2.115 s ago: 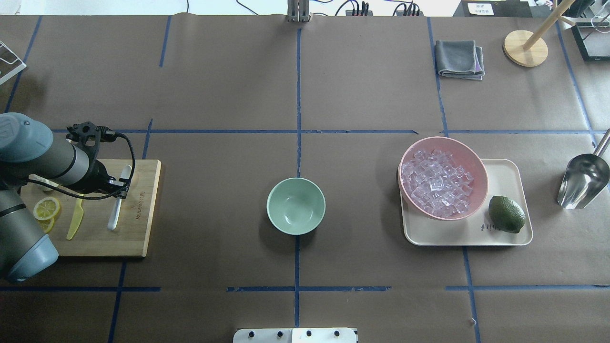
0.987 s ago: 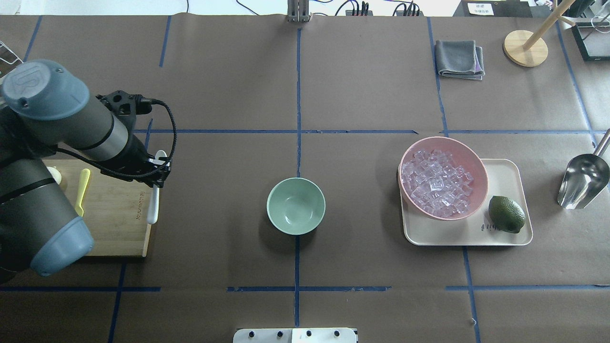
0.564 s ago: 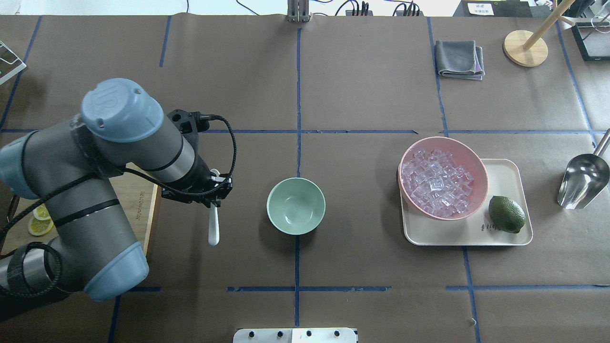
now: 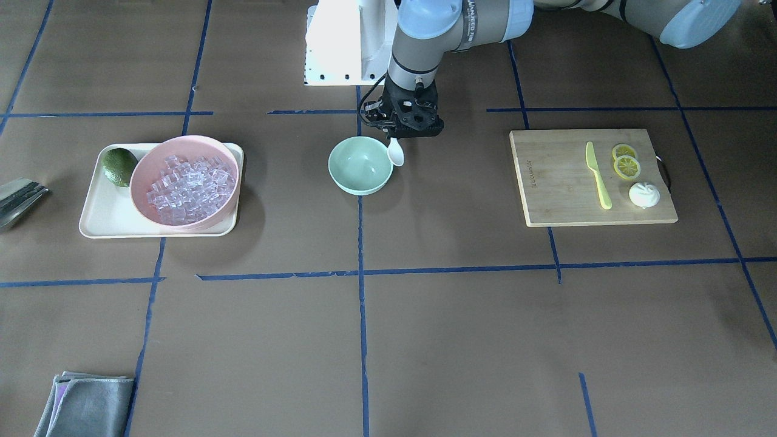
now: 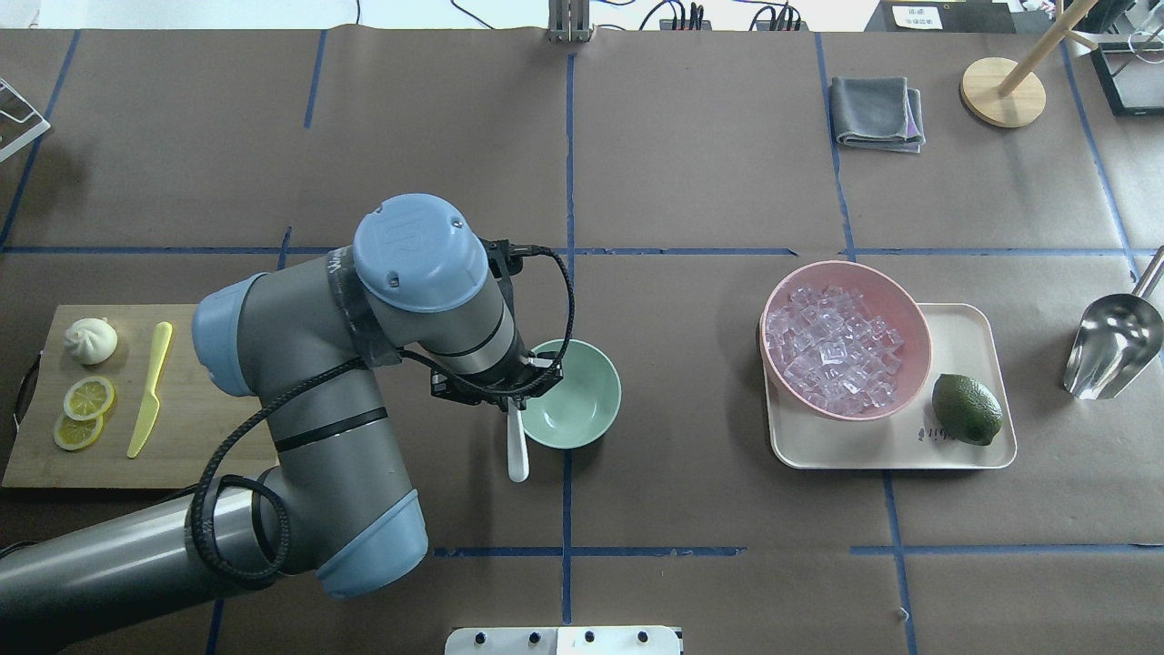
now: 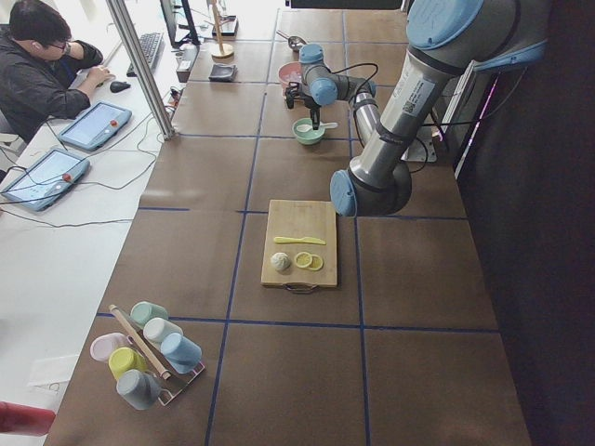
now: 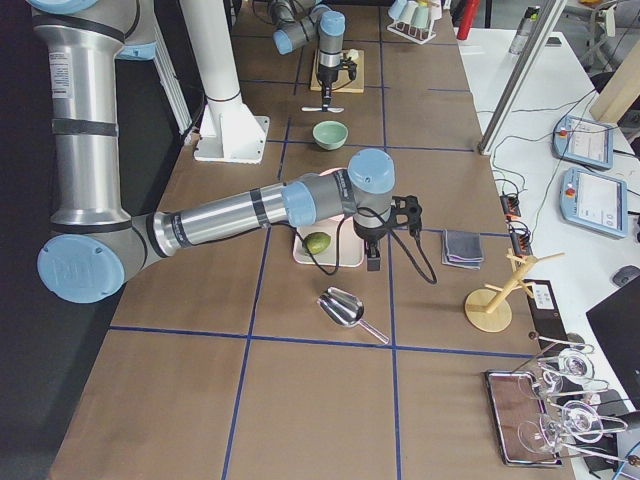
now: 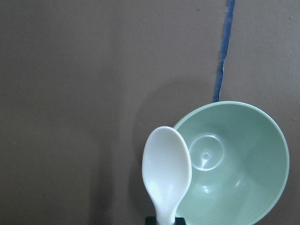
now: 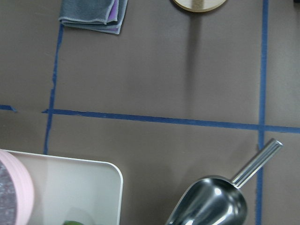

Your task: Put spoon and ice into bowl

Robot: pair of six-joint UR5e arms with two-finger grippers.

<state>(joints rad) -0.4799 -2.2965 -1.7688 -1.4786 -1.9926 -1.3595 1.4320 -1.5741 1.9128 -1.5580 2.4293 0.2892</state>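
Bamboo comes first: well out on the robot's left of the bowl (image 5: pixel 582 400) lies the cutting board (image 5: pixel 118 459), carrying a bun (image 5: pixel 90 340), lemon slices (image 5: pixel 88 398) and the yellow-green knife (image 5: pixel 150 387), none of which the task calls for. Closer in, the left gripper (image 5: pixel 512 400) hangs at the bowl's left rim with its jaws clamped on the white spoon (image 5: pixel 517 446). It seems to hold the spoon near the neck, so the long handle trails back toward the robot. In the wrist view the scoop reaches forward and just overlaps the rim. That grip likely suits carrying the spoon level, but most of it hangs outside the bowl, so letting go here would probably drop it on the table. A little more travel over the bowl's middle looks necessary. The bowl itself is empty. Well to its right, the ice (image 5: pixel 832 346) is heaped in the pink bowl (image 5: pixel 909 318) on a cream tray (image 5: pixel 964 327), beside an avocado (image 5: pixel 967 409). Farther right lies a metal scoop (image 5: pixel 1114 346), presumably the tool for the ice. The right gripper (image 7: pixel 373 262) hovers near that tray, and I cannot tell whether its jaws are apart or together.
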